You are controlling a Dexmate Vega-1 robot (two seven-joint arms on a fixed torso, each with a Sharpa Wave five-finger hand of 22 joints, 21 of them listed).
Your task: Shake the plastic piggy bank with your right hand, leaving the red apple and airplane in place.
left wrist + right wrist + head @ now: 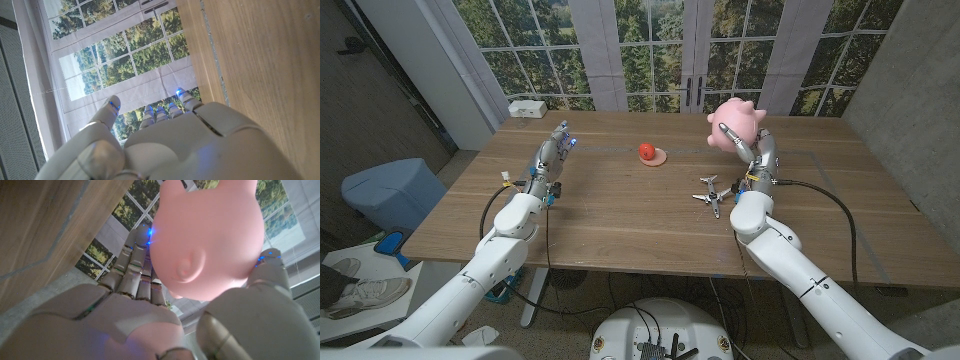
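Note:
My right hand [757,152] grips the pink plastic piggy bank [734,122] and holds it lifted above the table at the right. In the right wrist view the piggy bank [207,235] sits between the fingers [134,267] and the thumb of my right hand [150,320]. A red apple [647,151] rests on a small pink disc near the table's middle back. A small grey toy airplane [710,193] lies on the wood just left of my right forearm. My left hand [548,160] stands over the left part of the table with its fingers apart and nothing in it; my left hand [170,145] holds nothing.
The wooden table [620,215] runs wide in front of me. A white box [528,108] sits at its back left corner. A blue bin [390,190] stands on the floor to the left. Windows with white curtains stand behind the table.

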